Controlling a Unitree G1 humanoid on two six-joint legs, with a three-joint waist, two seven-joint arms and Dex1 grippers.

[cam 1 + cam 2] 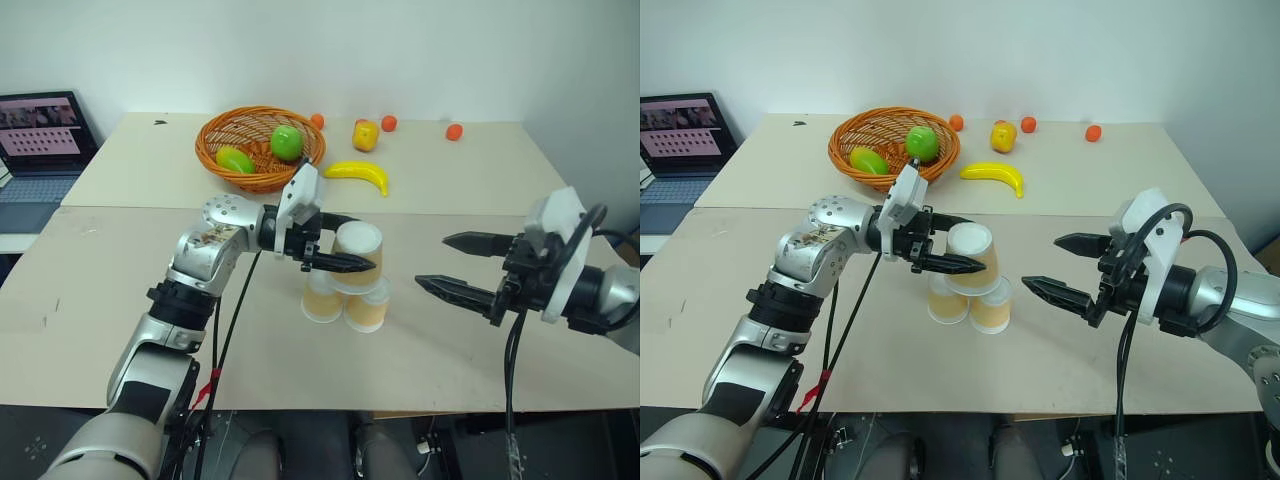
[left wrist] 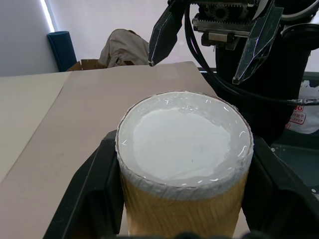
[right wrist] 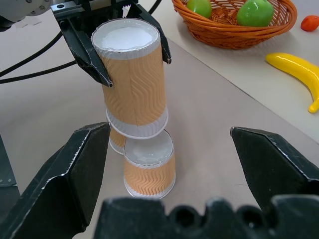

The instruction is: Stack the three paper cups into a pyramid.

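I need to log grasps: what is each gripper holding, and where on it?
The left gripper clamps the top paper cup by its sides; the right gripper holds nothing.

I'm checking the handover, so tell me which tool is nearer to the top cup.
Left. The left tool is shut on the top cup, holding it on the two lower cups. The right tool stands open, apart, on its right.

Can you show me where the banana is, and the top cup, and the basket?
banana [image 1: 360, 174]: left eye view, middle of its yellow curve.
top cup [image 3: 133, 82]: right wrist view, its orange side.
basket [image 1: 212, 160]: left eye view, woven front wall.
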